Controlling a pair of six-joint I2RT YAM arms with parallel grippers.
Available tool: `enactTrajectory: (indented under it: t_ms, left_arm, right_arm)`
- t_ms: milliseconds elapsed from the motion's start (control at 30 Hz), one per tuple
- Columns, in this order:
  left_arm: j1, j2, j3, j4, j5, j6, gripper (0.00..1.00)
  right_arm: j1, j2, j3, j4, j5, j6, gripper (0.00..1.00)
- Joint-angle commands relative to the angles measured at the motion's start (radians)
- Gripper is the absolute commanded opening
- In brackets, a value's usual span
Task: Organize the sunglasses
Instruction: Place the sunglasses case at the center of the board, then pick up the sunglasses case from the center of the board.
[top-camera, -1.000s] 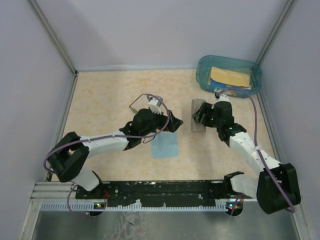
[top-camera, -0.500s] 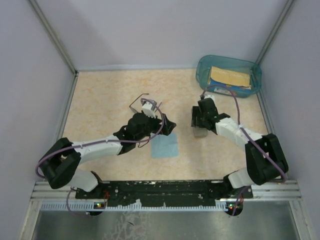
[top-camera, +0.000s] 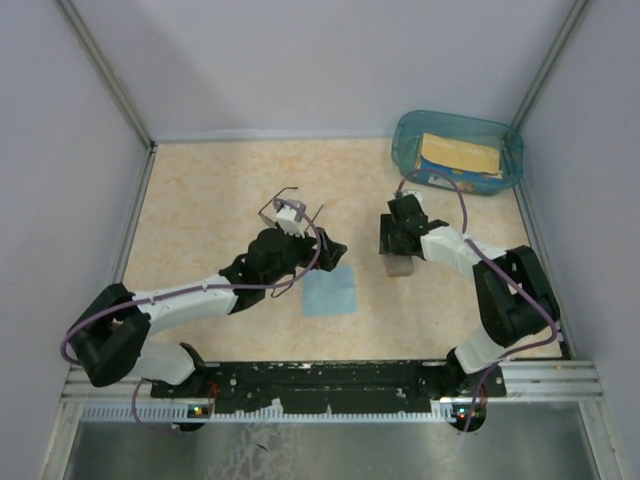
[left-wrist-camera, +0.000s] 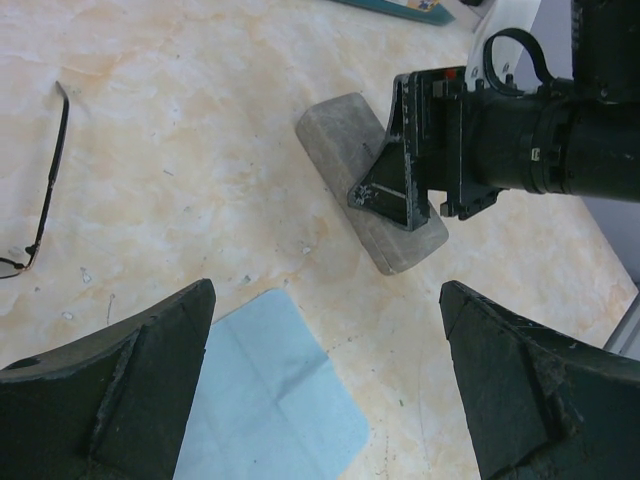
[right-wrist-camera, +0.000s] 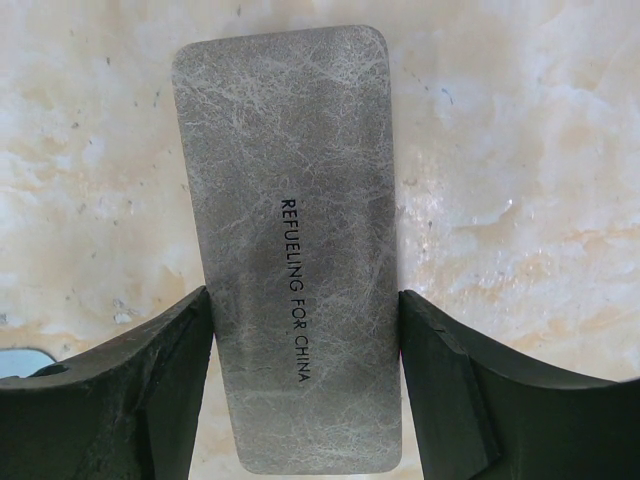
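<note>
case (right-wrist-camera: 290, 200): right gripper (right-wrist-camera: 305, 300) straddles it, fingers (right-wrist-camera: 150, 390) flush on both long sides; only its ends are reachable.
gap case to cloth (left-wrist-camera: 265, 400): bare table (left-wrist-camera: 200, 200), passable.
left gripper (left-wrist-camera: 327, 295): jaws wide, hanging over cloth's far edge, facing right gripper; head-on path blocked.
sunglasses (left-wrist-camera: 45, 190): left of it, bare table around.
bin (top-camera: 458, 150): fills far right corner.

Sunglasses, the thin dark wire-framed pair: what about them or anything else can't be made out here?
- Thin dark wire-framed sunglasses: lenses covered by the left gripper in top view, cut off at the left wrist view's edge.
- Grey rectangular case: inside hidden by its closed shell, every view.
</note>
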Motion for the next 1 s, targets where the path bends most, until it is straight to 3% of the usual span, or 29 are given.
enactTrajectory:
  t_ms: [0,233,600,833,967]
  left_arm:
    - [0.009,-0.031,-0.017,-0.001,-0.014,0.012,1.00]
    - [0.017,-0.046,-0.028,-0.001,-0.019,0.013,1.00]
    - [0.021,-0.043,-0.028,-0.001,-0.017,0.014,1.00]
    - [0.024,-0.043,-0.031,-0.001,-0.018,0.014,1.00]
    - [0.026,-0.041,-0.031,-0.001,-0.017,0.013,1.00]
  right_arm:
    - [0.007,0.028,0.077,0.042,0.020,-0.001,0.71]
    - [0.007,0.048,0.095,0.035,0.019,-0.007,0.93]
    - [0.007,0.069,0.116,0.026,0.034,-0.014,0.92]
    - [0.007,0.076,0.119,0.030,0.033,-0.013,0.80]
    - [0.007,0.084,0.121,0.026,0.038,-0.011,0.80]
